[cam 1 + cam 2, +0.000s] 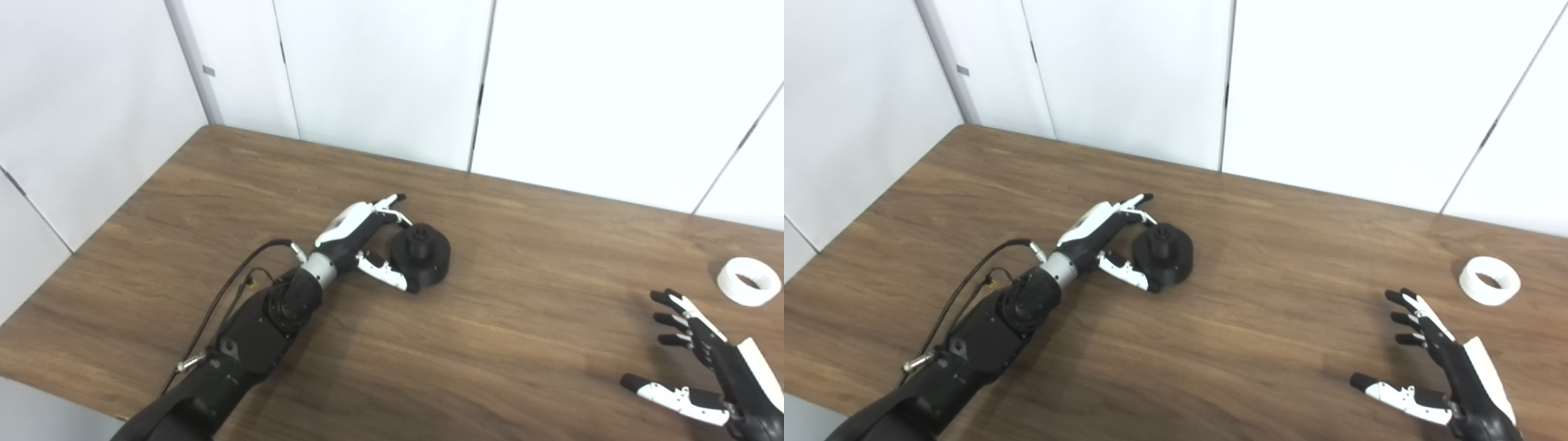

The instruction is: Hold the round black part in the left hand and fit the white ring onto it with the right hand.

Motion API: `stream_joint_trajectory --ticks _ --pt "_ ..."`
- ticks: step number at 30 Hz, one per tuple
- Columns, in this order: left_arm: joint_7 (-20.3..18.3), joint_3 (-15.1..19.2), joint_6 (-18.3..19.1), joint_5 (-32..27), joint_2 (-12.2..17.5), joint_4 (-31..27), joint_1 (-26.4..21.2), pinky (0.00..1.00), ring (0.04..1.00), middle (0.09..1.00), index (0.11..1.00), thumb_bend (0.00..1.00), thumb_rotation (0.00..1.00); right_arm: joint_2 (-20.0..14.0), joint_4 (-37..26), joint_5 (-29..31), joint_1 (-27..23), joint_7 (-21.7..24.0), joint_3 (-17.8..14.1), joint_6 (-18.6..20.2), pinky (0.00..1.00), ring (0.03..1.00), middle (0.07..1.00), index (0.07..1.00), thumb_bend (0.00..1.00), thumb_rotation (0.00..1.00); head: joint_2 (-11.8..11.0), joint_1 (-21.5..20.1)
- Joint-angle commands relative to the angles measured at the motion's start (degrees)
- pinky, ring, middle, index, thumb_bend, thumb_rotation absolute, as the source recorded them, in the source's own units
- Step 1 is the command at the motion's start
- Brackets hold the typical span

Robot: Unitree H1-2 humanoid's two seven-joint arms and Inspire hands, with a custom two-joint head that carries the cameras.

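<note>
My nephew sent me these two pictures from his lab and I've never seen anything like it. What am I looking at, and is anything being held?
Both pictures come from two cameras side by side on a humanoid robot's head, looking down at a brown table. The arms entering from below are its own. The left hand is cupped around a round black part that rests on the table; whether it truly grips it I cannot tell. The right hand is open, fingers spread, holding nothing. A white ring lies on the table just beyond it, untouched.

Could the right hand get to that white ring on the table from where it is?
Probably yes: the right hand is open, the white ring lies just beyond its fingers, and only bare table lies between them.
</note>
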Motion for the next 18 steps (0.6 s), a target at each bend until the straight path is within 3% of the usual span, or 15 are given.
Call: stream_joint_trajectory --ticks 1,18 --pt "-4.0 -1.7 0.1 -0.1 -0.3 -1.7 0.4 1.00 1.000 1.000 0.487 0.52 0.08 -0.2 -2.2 0.3 -1.7 -1.0 -0.3 -1.5 0.74 0.853 0.955 0.875 0.69 0.30 0.1 0.0" --pt "-8.8 -8.5 -1.6 2.3 -3.5 -9.1 3.3 1.00 1.000 1.000 0.486 0.52 0.08 0.0 -1.8 0.9 -1.8 -1.2 -0.5 -2.7 0.73 0.854 0.955 0.880 0.69 0.29 0.5 -0.6"
